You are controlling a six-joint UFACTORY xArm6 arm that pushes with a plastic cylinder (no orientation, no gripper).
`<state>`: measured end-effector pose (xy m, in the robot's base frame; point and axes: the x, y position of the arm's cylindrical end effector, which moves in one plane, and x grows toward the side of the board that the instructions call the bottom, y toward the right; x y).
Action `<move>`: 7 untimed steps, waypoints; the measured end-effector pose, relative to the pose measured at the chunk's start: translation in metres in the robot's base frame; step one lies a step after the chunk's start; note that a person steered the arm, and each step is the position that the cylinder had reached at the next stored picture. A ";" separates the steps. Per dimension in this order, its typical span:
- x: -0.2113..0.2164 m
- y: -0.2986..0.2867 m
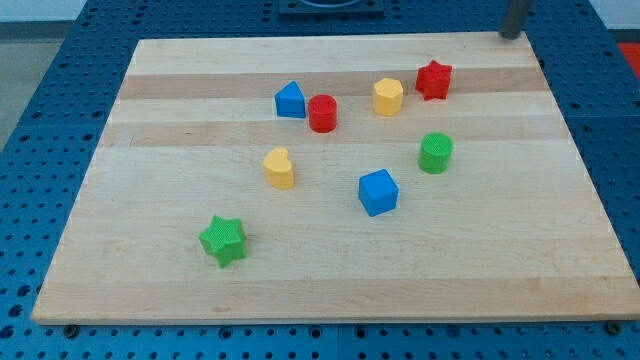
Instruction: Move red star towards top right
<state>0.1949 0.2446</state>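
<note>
The red star (434,80) lies on the wooden board (330,280) towards the view's top right. My tip (511,35) shows at the view's top right edge, at the board's far corner, up and to the right of the red star and well apart from it. A yellow hexagon block (388,96) sits just left of the red star. A red cylinder (322,113) and a blue block with a pointed top (290,100) stand further left.
A green cylinder (435,153) stands below the red star. A blue cube (378,192) lies near the middle, a yellow rounded block (280,168) to its left, and a green star (222,240) at the lower left. Blue perforated table surrounds the board.
</note>
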 end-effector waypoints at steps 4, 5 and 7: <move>0.069 -0.128; 0.073 -0.130; 0.109 -0.136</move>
<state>0.3042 0.1091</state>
